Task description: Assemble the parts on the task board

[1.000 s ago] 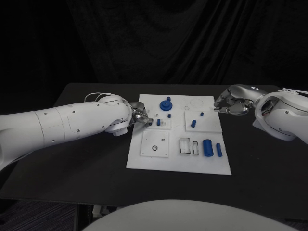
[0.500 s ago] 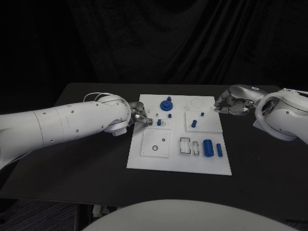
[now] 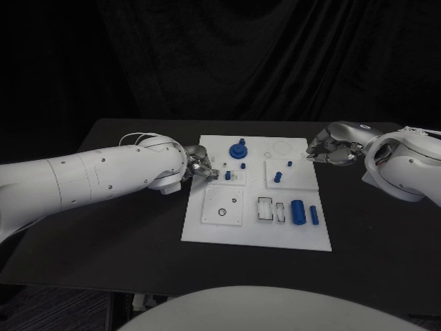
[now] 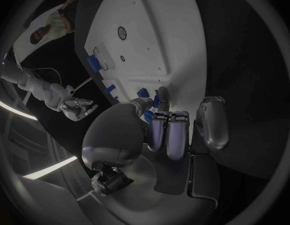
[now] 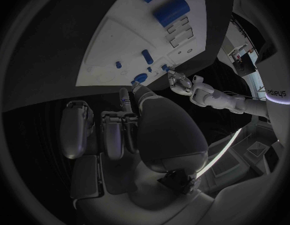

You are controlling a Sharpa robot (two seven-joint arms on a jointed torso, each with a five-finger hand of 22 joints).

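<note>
The white task board (image 3: 255, 224) lies mid-table with blue parts on it: a round gear-like piece (image 3: 238, 148), small pegs (image 3: 277, 177), and two cylinders (image 3: 297, 211) near its right edge. My left hand (image 3: 202, 169) hovers at the board's left edge by a short peg (image 3: 227, 175). In the left wrist view its fingers (image 4: 168, 132) curl in, and a small blue part (image 4: 148, 116) shows pinched at the thumb. My right hand (image 3: 330, 148) sits at the board's far right corner. Its curled fingers (image 5: 114, 127) hold nothing.
The board has a round recess (image 3: 220, 211) and rectangular slots (image 3: 270, 208) in its near half. Black table (image 3: 111, 234) spreads on both sides of the board. A black curtain hangs behind the table.
</note>
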